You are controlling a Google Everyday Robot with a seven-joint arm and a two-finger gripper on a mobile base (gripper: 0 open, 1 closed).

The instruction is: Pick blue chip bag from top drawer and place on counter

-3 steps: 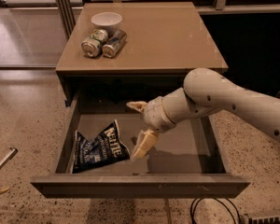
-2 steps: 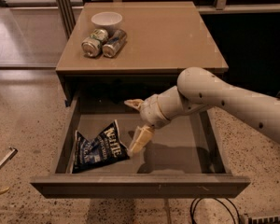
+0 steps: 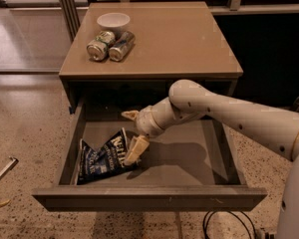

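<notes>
While the wide, shallow grey-brown top drawer (image 3: 149,199) stands pulled fully out from the cabinet, the crumpled dark navy foil chip bag (image 3: 100,159) lies on the drawer floor in the front-left part, its white lettering facing up. One corner of the bag points up towards the middle of the drawer; its left edge sits close to the left drawer wall.

The robot's white, jointed arm (image 3: 229,114) reaches in from the right, over the right side of the drawer, and bends down into it. At its end, the two-finger gripper (image 3: 133,132) hangs just beside the right edge of the bag, with its cream-coloured fingers (image 3: 136,149) spread wide apart. The lower finger overlaps the bag's right edge and looks to be touching it; the upper finger points towards the left side of the drawer, clear of the bag. Nothing is clamped between the fingers.

Above, the smooth tan-beige counter (image 3: 184,39) bears a small round white bowl (image 3: 113,21) at its back-left corner. Just in front of the bowl, two silver-green drink cans (image 3: 110,46) lie on their sides, side by side and touching. A dark cable (image 3: 224,226) loops on the speckled floor below the drawer's right end.
</notes>
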